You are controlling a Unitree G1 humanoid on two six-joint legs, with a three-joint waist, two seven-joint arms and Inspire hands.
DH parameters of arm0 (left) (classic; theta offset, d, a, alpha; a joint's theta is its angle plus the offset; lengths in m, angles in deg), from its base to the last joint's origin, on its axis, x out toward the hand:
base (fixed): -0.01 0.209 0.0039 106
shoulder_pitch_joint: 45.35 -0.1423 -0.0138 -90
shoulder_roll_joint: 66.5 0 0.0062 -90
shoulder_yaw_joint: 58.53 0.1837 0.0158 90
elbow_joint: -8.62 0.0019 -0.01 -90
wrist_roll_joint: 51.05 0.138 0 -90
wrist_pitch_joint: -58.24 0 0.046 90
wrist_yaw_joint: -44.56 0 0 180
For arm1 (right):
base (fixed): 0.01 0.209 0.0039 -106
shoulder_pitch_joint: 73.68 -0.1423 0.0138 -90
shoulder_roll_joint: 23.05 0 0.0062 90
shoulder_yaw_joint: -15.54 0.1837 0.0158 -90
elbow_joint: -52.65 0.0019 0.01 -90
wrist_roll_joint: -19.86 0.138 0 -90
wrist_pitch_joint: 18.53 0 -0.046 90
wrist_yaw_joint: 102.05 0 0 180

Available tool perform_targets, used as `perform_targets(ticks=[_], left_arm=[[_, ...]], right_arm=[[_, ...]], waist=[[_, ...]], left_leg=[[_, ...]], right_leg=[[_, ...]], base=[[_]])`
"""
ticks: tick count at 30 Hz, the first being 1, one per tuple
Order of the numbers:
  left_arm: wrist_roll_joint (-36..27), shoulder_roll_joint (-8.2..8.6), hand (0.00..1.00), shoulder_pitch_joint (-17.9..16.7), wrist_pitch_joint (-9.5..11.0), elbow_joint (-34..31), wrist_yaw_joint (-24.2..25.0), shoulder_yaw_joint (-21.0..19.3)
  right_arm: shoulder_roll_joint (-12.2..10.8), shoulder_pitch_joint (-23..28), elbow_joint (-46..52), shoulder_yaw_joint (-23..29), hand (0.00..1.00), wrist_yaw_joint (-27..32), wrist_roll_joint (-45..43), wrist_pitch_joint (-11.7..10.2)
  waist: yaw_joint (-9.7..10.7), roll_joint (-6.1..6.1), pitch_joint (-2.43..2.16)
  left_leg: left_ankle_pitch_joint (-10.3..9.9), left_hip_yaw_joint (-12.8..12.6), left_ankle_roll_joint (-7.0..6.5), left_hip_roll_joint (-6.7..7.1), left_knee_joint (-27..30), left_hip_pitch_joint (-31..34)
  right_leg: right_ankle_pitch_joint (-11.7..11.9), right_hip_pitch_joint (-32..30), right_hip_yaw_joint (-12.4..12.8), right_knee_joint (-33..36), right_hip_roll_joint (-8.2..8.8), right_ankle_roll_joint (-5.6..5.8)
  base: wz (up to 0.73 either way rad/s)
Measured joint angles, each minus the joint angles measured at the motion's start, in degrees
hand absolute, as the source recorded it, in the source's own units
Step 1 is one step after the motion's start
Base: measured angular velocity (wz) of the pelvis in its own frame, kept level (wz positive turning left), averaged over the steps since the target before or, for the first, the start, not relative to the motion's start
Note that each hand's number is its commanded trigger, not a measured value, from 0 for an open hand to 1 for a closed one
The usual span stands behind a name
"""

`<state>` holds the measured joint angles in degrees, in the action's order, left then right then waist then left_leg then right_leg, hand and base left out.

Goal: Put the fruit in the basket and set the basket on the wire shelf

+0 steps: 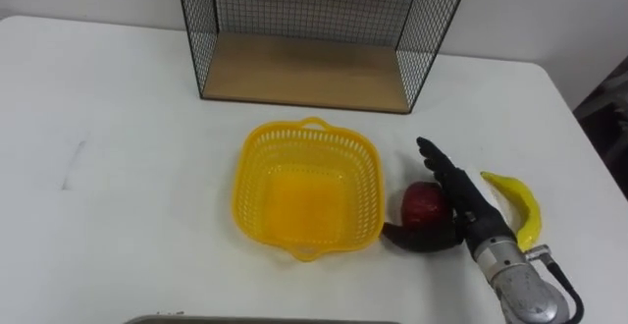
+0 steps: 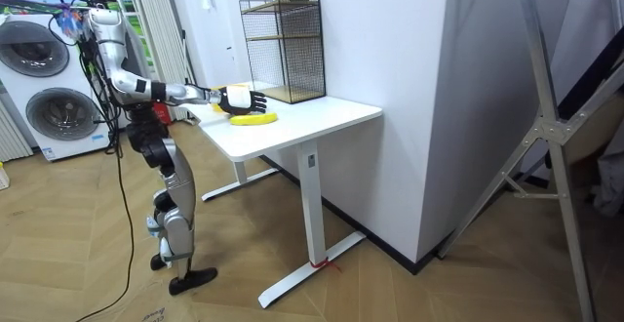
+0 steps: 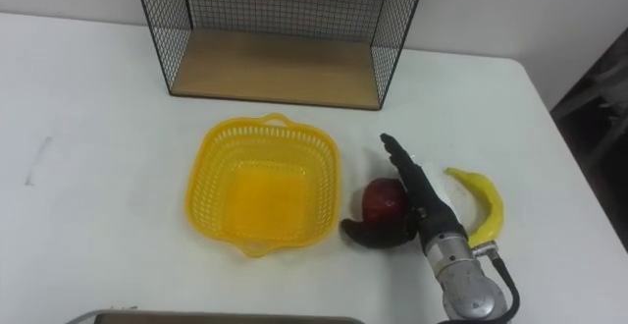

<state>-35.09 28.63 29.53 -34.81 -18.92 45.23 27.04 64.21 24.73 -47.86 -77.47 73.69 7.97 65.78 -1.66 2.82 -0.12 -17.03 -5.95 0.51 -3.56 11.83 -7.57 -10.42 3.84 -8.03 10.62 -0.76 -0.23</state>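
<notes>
An empty yellow basket (image 1: 308,198) sits in the middle of the white table (image 1: 108,167). Just right of it lies a red apple (image 1: 423,202), and a banana (image 1: 518,204) lies further right. My right hand (image 1: 461,194) is open beside the apple. Its straight fingers run along the apple's right side, and its thumb reaches across the front of the apple. The black wire shelf (image 1: 304,69) with a wooden floor stands behind the basket, its open side towards me. In the room view I stand at the table's long side with my right hand (image 2: 240,99) reaching past the banana (image 2: 253,119).
The table's right edge (image 1: 589,157) runs to the right of the banana. Bare tabletop stretches to the left of the basket. In the room view, washing machines (image 2: 49,98) stand behind me and the wire shelf (image 2: 285,41) stands against the wall.
</notes>
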Motion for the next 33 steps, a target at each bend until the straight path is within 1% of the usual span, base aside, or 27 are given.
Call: perform_targets(ticks=[1,2,3,4,6,9,13,16,20,27,30,33], left_arm=[[0.0,-0.05,0.0,0.0,0.0,0.0,0.0,0.0],[0.0,-0.1,0.0,0.0,0.1,0.0,0.0,0.0],[0.0,-0.1,0.0,0.0,0.2,-0.1,0.0,0.0],[0.0,-0.1,0.0,0.0,0.2,-0.1,0.0,0.0],[0.0,-0.1,0.0,0.0,0.3,-0.2,0.0,-0.3],[0.0,-0.09,0.0,-0.1,0.5,-0.5,0.0,-1.5],[0.0,-0.14,0.0,0.0,0.5,-1.0,0.0,-1.5],[0.0,-0.14,0.0,0.0,0.5,-1.9,-0.1,-1.5],[0.0,-0.14,0.0,0.1,0.5,-2.4,-0.3,-1.5],[0.0,-0.15,0.0,-0.4,0.5,-3.5,-0.6,-1.4],[0.0,-0.14,0.0,-0.4,0.6,-3.6,-1.3,-1.4],[-0.1,-0.05,0.0,-0.4,0.6,-3.0,-1.7,-1.4]], right_arm=[[0.0,0.0,0.0,0.0,0.0,0.0,-0.4,-0.1],[0.0,0.1,-0.1,0.0,0.53,0.1,-0.7,-0.2],[0.0,0.1,-0.2,0.0,0.68,0.2,-0.8,-0.3],[0.0,0.2,-0.4,0.0,1.0,0.4,-0.9,-0.6],[0.0,0.6,-0.4,0.1,1.0,0.4,-1.1,-0.9],[0.0,0.7,-0.4,0.6,1.0,1.0,-2.8,-1.3],[0.1,0.4,-0.7,2.3,1.0,3.4,-7.4,-1.3],[0.1,0.4,-1.2,2.5,1.0,4.9,-11.1,-1.7],[0.1,0.4,-1.5,2.7,1.0,6.5,-13.0,-1.7],[0.1,0.3,-2.0,2.7,1.0,7.4,-13.0,-1.9],[0.1,0.3,-1.6,2.8,1.0,7.4,-11.4,-1.8],[0.1,0.3,-1.3,3.4,1.0,7.0,-9.3,-1.7]], waist=[[0.0,-0.02,-0.01],[0.1,-0.02,-0.01],[0.1,-0.01,-0.01],[0.1,-0.03,-0.03],[0.1,-0.04,-0.04],[0.1,-0.1,-0.18],[0.2,-0.15,-0.24],[0.2,-0.19,-0.26],[0.2,-0.19,-0.29],[0.2,-0.2,-0.32],[0.2,-0.25,-0.34],[0.4,-0.65,-0.41]], left_leg=[[0.0,0.0,0.0,0.02,0.0,0.0],[0.0,0.0,-0.01,0.04,0.0,0.0],[0.0,0.0,-0.01,0.05,0.0,0.0],[0.0,0.0,-0.01,0.07,0.0,-0.1],[0.0,0.0,-0.02,0.07,0.1,0.0],[0.0,0.1,-0.03,0.08,0.1,-0.1],[0.0,0.4,-0.03,0.12,0.2,0.0],[0.0,0.5,-0.03,0.15,0.3,0.0],[0.0,0.5,-0.03,0.21,0.3,0.0],[0.0,0.5,-0.03,0.22,0.4,0.0],[0.0,0.5,-0.04,0.21,0.4,0.0],[0.1,0.4,-0.2,0.28,0.3,-0.1]], right_leg=[[0.0,0.0,0.0,0.0,0.02,0.0],[0.0,0.0,0.0,0.0,0.04,0.0],[0.0,0.0,0.0,0.0,0.06,0.0],[0.0,0.0,0.0,0.0,0.08,0.0],[0.0,0.0,0.0,0.0,0.11,0.01],[0.0,0.1,0.0,0.0,0.16,0.01],[0.0,0.2,0.0,0.0,0.45,0.01],[0.0,0.2,0.0,0.0,0.35,0.01],[0.0,0.2,0.0,0.0,0.26,0.02],[0.0,0.3,-0.1,0.0,0.31,0.06],[0.0,0.3,-0.3,0.0,0.29,0.06],[0.0,0.3,-0.1,0.1,0.39,0.07]], base=[[0.0],[0.0],[0.0],[0.0],[0.0],[0.0],[0.01],[0.01],[0.0],[0.0],[0.0],[0.0]])
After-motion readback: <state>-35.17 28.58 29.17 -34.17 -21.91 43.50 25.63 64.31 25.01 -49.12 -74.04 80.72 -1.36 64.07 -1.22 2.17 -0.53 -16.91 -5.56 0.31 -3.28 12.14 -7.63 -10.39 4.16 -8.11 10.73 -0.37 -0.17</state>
